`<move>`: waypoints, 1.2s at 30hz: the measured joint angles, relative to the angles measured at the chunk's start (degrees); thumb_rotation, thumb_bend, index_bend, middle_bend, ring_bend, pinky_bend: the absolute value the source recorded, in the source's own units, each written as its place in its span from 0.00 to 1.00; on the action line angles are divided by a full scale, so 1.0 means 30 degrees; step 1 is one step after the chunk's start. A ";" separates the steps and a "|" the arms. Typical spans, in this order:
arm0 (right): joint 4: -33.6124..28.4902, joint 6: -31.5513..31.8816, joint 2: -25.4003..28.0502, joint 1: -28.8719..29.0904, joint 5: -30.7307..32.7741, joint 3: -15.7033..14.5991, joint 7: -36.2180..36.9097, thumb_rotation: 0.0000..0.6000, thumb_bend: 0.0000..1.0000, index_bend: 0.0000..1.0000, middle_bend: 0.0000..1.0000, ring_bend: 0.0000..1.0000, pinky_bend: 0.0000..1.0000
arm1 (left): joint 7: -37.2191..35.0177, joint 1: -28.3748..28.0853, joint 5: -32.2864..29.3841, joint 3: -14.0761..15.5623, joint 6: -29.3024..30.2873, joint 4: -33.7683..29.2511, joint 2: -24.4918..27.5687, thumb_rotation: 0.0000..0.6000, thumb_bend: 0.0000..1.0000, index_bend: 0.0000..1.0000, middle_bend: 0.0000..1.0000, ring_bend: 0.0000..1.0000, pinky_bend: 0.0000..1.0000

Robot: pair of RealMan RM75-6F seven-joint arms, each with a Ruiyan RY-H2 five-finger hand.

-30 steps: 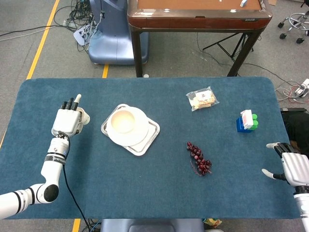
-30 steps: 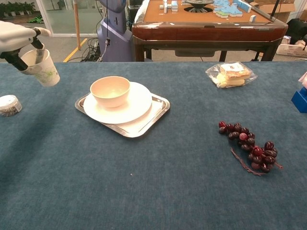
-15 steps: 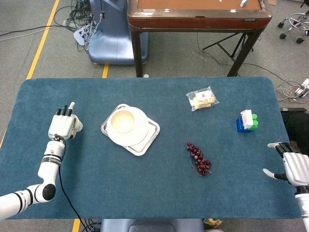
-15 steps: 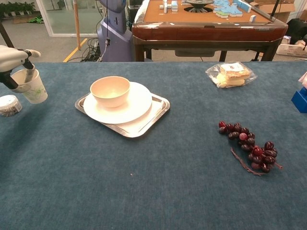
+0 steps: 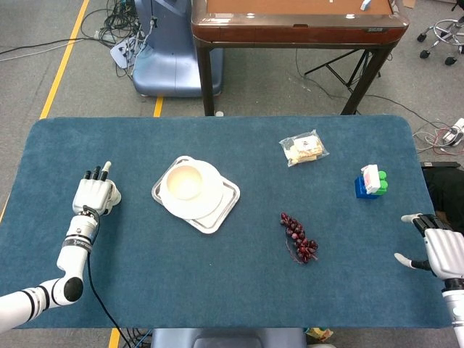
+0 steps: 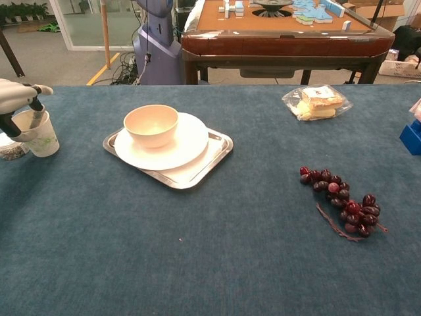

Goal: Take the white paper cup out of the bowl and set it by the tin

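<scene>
The white paper cup (image 6: 42,135) stands upright at the far left of the table in the chest view, right beside the small tin (image 6: 6,151), which it partly hides. My left hand (image 6: 18,105) grips the cup's rim from above, with a finger inside it. In the head view my left hand (image 5: 94,193) covers the cup and the tin. The cream bowl (image 6: 151,124) sits empty on a white plate on the metal tray (image 6: 220,146), well to the right of the cup. My right hand (image 5: 442,250) hovers above the table's right edge with its fingers spread, holding nothing.
A bunch of dark grapes (image 5: 299,238) lies right of centre. A bagged snack (image 5: 303,148) lies further back. Blue and green blocks (image 5: 370,181) stand near the right edge. A brown table (image 5: 290,22) stands beyond the far edge.
My left hand has carried the cup down and to the left, from above the table to the surface beside the tin. The right hand has stayed still.
</scene>
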 measured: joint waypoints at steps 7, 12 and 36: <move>0.0032 -0.0031 -0.0003 0.0008 0.0005 0.0000 0.0010 1.00 0.05 0.29 0.28 0.19 0.31 | 0.0459 0.0003 -0.0246 0.0221 -0.0227 0.0061 -0.0048 1.00 0.37 0.42 0.00 0.00 0.10; 0.0018 -0.0040 -0.0006 0.0015 0.0000 -0.0004 -0.0008 1.00 0.04 0.29 0.28 0.19 0.31 | 0.0546 0.0031 -0.0342 0.0208 -0.0163 -0.0147 0.0027 1.00 0.37 0.29 0.00 0.00 0.10; -0.0052 -0.0109 -0.0099 0.0062 0.0011 -0.0060 -0.0349 1.00 0.05 0.29 0.28 0.19 0.31 | -0.1361 0.1924 0.1150 -0.0091 0.2909 -0.5894 0.3507 1.00 0.36 0.11 0.00 0.00 0.10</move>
